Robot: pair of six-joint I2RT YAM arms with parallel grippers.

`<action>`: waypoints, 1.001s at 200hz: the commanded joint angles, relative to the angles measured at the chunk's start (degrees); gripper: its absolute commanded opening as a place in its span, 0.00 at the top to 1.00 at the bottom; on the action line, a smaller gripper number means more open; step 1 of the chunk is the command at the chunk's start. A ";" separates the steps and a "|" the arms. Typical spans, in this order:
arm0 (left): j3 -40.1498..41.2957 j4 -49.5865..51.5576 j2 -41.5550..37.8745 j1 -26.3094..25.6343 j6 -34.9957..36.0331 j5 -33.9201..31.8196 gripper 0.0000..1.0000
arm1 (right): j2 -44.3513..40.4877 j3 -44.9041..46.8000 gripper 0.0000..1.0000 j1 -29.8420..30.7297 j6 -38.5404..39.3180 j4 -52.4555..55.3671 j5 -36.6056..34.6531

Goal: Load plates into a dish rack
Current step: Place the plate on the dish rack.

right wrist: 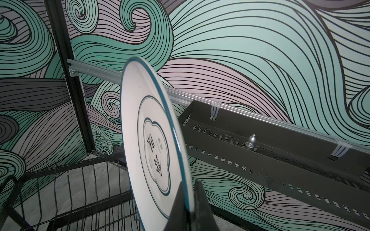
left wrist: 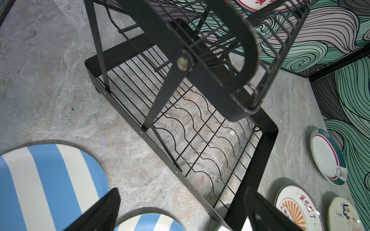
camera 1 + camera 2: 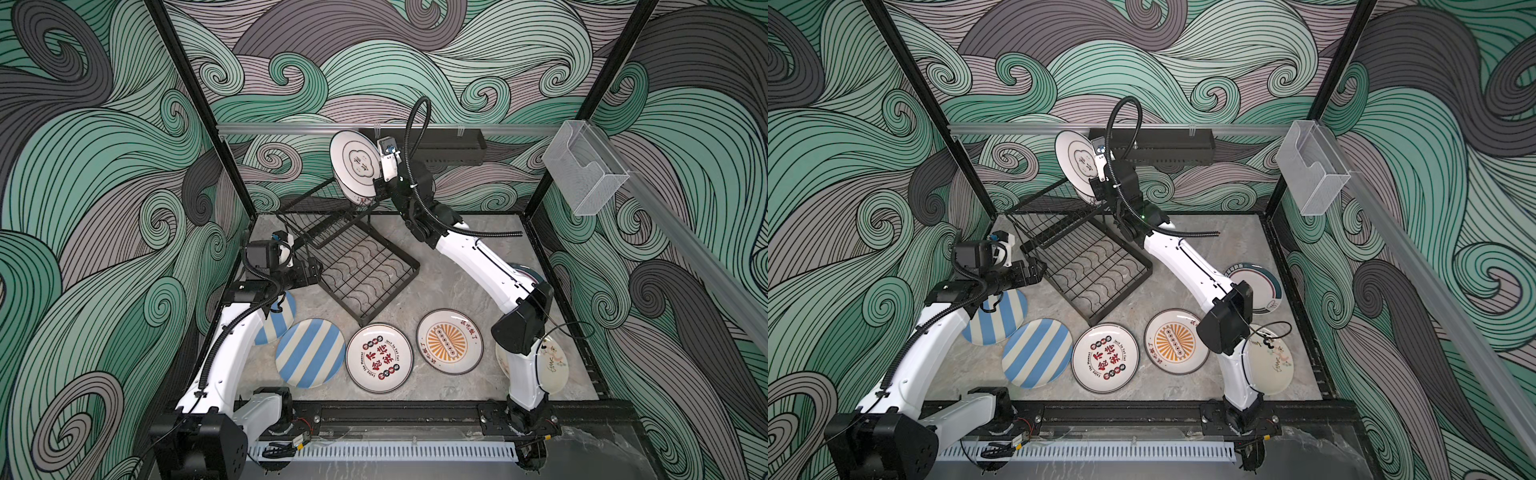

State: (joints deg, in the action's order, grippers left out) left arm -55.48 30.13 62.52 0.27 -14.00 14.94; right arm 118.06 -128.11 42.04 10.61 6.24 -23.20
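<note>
In the right wrist view, a round white teal-rimmed ceramic plate (image 1: pixel 152 140) is held upright by its rim in the tightly closed right gripper (image 1: pixel 189 183), with the black wire dish rack (image 1: pixel 70 169) just below it, and could be levered loose if lowered against a wire.

The red-and-black plate (image 3: pixel 379 357) reads "Enjoy The Moment"; the sunburst plate (image 2: pixel 302 204) reads "该吃饭了".

The plate (image 1: pixel 154 140) in the right claw (image 1: pixel 189 192) is cut off at the picture's edge beside the claw (its writing too blurred to read); in the top left view, the arm (image 3: pixel 478 257) covers most of a teal-rimmed plate (image 3: pixel 532 272).
</note>
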 commanded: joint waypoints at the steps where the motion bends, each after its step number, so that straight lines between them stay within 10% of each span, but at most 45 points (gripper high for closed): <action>1: -0.27 -1.11 0.34 0.26 0.24 1.85 0.01 | 1.75 -4.19 1.00 1.12 2.08 -3.04 -4.86; 200: -0.50 -0.33 0.41 0.26 1.05 3.34 0.01 | 16.24 -20.18 1.00 3.49 8.60 0.28 -12.57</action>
State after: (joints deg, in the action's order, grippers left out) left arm -55.48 29.78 62.54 0.30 -13.65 17.76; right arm 133.78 -145.77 45.12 19.09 10.11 -34.50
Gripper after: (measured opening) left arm 0.986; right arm 0.071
